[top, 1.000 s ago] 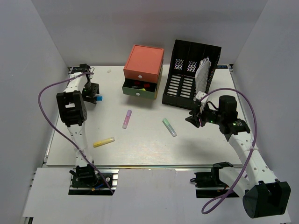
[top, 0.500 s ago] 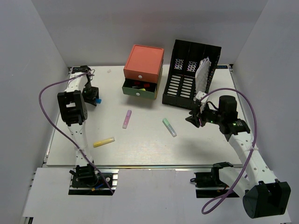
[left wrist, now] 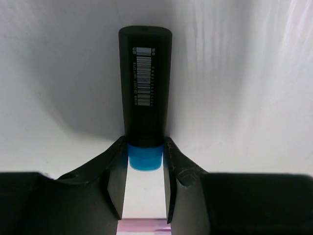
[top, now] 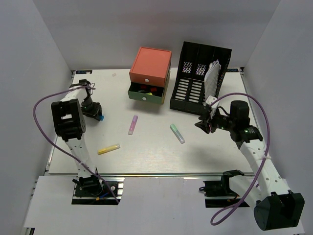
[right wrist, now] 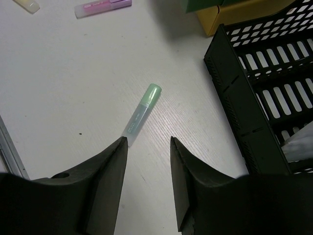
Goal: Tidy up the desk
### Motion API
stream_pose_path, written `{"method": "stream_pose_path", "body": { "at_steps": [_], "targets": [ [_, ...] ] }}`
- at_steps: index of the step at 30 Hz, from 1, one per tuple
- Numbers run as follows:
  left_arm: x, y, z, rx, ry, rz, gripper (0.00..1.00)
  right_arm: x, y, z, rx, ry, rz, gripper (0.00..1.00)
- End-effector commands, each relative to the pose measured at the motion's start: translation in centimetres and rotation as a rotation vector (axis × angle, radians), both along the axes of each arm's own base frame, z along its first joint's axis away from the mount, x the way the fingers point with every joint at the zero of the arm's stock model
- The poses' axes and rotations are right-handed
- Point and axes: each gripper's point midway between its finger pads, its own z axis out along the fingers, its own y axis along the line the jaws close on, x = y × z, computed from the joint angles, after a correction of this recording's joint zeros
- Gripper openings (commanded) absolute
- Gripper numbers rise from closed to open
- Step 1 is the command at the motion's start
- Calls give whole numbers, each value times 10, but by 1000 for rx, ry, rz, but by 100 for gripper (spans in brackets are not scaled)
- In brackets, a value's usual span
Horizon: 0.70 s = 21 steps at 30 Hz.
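Note:
The desk (top: 146, 154) is a white tabletop with a metal rail along its near edge. My left gripper (top: 94, 113) is at the desk's left side, shut on a black marker with a blue end (top: 100, 117). In the left wrist view the marker (left wrist: 145, 88) sticks out ahead of the gripper (left wrist: 145, 147), its blue end pinched between the fingers. My right gripper (top: 203, 122) is open and empty, hovering just in front of the black file rack (top: 200, 78). In the right wrist view the gripper (right wrist: 146, 142) is just short of a green highlighter (right wrist: 142, 114).
A pink highlighter (top: 132, 125), a yellow highlighter (top: 108, 149) and the green highlighter (top: 177, 133) lie loose on the desk. The orange, green and yellow drawer box (top: 150, 66) stands at the back, its green drawer (top: 145, 92) open with items inside. White crumpled material (top: 212, 78) sits in the rack.
My left arm has moved toward the near side, and its gripper has closed on the marker. My right arm has barely moved.

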Motion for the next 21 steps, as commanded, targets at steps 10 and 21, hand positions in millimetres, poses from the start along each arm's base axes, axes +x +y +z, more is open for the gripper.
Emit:
{"method": "stream_pose_path", "body": {
  "at_steps": [10, 21],
  "targets": [
    [-31, -116, 132, -312, -752, -669, 0, 5, -5, 3, 5, -40, -14, 45],
    [-60, -191, 260, -453, -1119, -732, 0, 8, -9, -3, -2, -19, -30, 45]
  ]
}}
